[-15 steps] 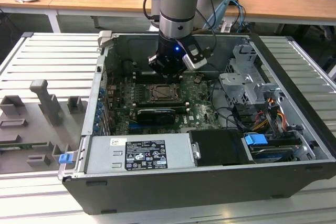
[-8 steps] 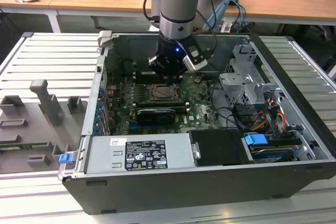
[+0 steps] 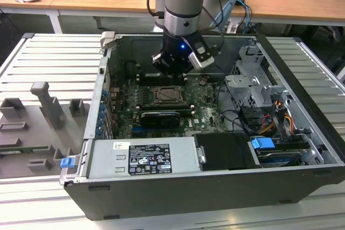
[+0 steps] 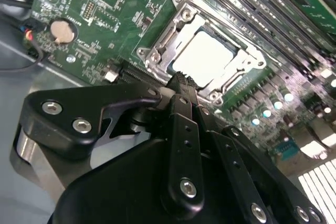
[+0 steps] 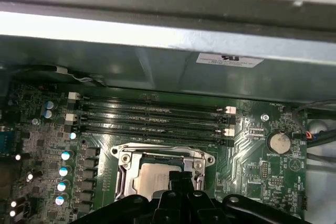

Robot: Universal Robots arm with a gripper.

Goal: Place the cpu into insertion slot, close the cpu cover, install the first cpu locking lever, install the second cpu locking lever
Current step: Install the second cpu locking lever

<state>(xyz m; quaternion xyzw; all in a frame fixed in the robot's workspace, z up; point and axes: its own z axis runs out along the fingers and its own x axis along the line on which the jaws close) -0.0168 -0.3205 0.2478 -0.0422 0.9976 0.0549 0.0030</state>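
Inside the open computer case (image 3: pixel 302 133), the cpu (image 4: pixel 202 59) sat in the insertion slot (image 5: pixel 160 174) with the cpu cover (image 4: pixel 157 59) closed around it. Just above, the pincer (image 4: pixel 181 80) hung with fingers pressed together, holding nothing.

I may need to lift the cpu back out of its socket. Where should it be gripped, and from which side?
By two opposite edges, from straight above. The cpu lies flat in the insertion slot with the silvery cpu cover framing it, so only its pale top face shows and a sideways approach looks blocked. The gripper hangs just beside it.
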